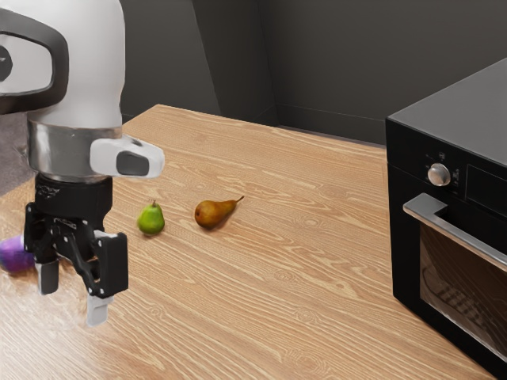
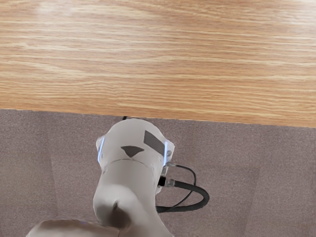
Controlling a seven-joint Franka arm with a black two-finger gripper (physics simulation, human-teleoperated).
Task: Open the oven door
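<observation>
At the exterior view's right, we have one black oven [image 1: 467,107] with one round metal knob [image 1: 438,175] and a closed, dark-glass oven door [image 1: 463,289] bearing one smooth bar handle [image 1: 469,233]. Our black tool [image 1: 72,294] is open at the lower left, above a wavy-grained wooden worktop [image 1: 317,269], within dark grey walls [image 1: 341,63]. Two smooth pears, one green [image 1: 150,220], one brown [image 1: 212,213], lie left of centre, and one rounded purple item [image 1: 14,255] sits partly hidden at the left edge.
</observation>
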